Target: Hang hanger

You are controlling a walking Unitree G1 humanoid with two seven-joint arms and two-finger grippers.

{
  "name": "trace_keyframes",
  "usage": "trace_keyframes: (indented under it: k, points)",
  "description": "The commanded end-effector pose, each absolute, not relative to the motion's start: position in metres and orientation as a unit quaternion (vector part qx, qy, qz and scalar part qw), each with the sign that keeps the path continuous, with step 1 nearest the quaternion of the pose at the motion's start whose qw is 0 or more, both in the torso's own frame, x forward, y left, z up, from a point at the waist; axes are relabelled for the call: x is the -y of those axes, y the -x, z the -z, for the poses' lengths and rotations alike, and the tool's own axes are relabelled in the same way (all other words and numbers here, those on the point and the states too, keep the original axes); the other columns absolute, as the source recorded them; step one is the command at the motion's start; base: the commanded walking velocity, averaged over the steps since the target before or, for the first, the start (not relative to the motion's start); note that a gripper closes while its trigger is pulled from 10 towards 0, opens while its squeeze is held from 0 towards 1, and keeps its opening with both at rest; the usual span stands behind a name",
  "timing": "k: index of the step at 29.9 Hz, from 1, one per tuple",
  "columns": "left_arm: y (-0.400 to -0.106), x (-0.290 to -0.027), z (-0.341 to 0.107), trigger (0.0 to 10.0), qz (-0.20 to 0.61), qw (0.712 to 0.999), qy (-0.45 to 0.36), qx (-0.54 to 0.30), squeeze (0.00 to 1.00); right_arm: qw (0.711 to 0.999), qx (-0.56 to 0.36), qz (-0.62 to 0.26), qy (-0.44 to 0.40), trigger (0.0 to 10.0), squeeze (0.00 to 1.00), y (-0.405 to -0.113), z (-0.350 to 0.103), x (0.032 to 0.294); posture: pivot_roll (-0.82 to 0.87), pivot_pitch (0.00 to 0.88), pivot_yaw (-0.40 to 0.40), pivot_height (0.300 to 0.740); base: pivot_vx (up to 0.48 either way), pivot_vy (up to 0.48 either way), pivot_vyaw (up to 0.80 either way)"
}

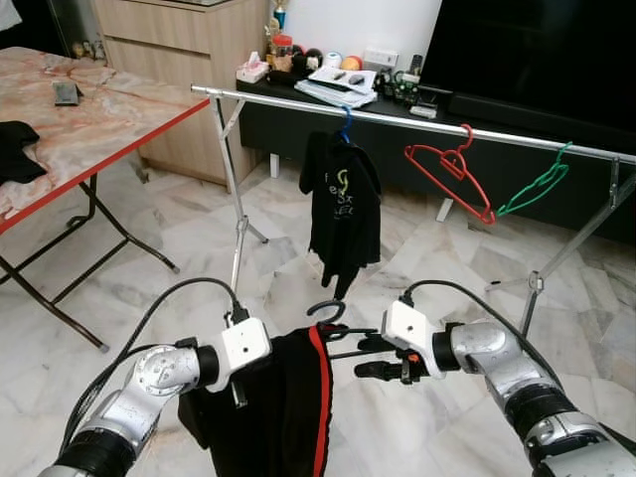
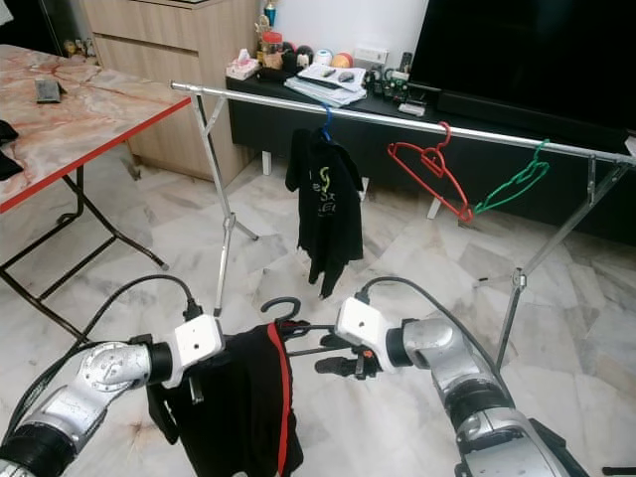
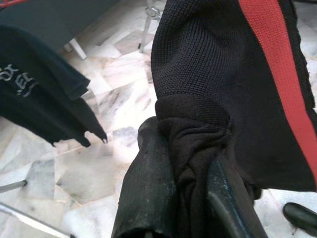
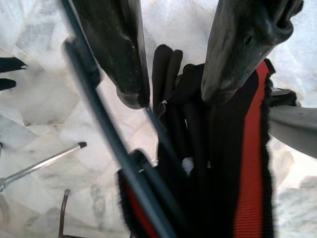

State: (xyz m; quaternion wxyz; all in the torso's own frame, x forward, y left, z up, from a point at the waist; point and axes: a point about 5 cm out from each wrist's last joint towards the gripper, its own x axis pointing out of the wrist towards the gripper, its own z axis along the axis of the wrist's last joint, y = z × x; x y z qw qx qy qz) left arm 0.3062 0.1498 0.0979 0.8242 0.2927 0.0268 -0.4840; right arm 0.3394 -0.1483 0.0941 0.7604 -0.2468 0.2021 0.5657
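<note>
The black hanger (image 1: 331, 320) sits low in front of the clothes rail (image 1: 417, 121), its hook upward and its long axis roughly level and parallel to the rail, carrying a black garment with a red stripe (image 1: 288, 397). The left gripper (image 3: 188, 198) is clamped on a bunched fold of that garment. The right gripper (image 1: 373, 356) has its fingers (image 4: 233, 49) parted, with the hanger's thin bar running beside one finger. On the rail, bare bar lies between the hung black shirt (image 1: 343, 204) and the red hanger (image 1: 449, 169); a green hanger (image 1: 537, 184) hangs beyond.

— Where do the head's two eyes look?
— Forward and down, sharing the clothes rail (image 1: 417, 121) and marble floor (image 2: 119, 278).
— The wrists?
— Very close along each pincer onto black garment (image 3: 208, 64).
</note>
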Motion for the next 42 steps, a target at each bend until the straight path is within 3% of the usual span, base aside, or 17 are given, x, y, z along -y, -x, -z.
trace_keyframes:
  k: [1,8,21,26,34,42]
  points:
    - [-0.307,-0.139,-0.108,10.0,0.504,0.805,-0.312,0.0,0.0,0.761,-0.196,-0.562,0.258,10.0,0.0,-0.342,-0.097,0.146,0.12,0.033,-0.111,0.74,0.0,0.0,0.0]
    - [-0.306,-0.137,-0.107,10.0,0.522,0.79,-0.323,-0.004,0.0,0.762,-0.185,-0.564,0.259,10.0,0.0,-0.346,-0.105,0.149,0.12,0.041,-0.103,0.74,0.0,0.0,0.0]
    - [-0.303,-0.153,-0.082,10.0,0.51,0.767,-0.385,-0.062,0.0,0.716,-0.198,-0.603,0.291,10.0,0.0,-0.339,-0.114,0.174,0.11,0.047,-0.099,0.74,0.0,0.0,0.0]
    - [-0.303,-0.157,-0.078,10.0,0.511,0.754,-0.406,-0.07,0.0,0.731,-0.191,-0.583,0.298,10.0,0.0,-0.342,-0.114,0.174,0.11,0.049,-0.097,0.74,0.0,0.0,0.0]
    - [-0.304,-0.153,-0.087,10.0,0.518,0.758,-0.394,-0.047,0.0,0.719,-0.205,-0.604,0.275,10.0,0.0,-0.335,-0.102,0.166,0.12,0.051,-0.101,0.74,0.0,0.0,0.0]
    - [-0.308,-0.151,-0.095,10.0,0.518,0.761,-0.389,-0.035,0.0,0.686,-0.245,-0.632,0.264,10.0,0.0,-0.323,-0.082,0.161,0.13,0.051,-0.101,0.74,0.0,0.0,0.0]
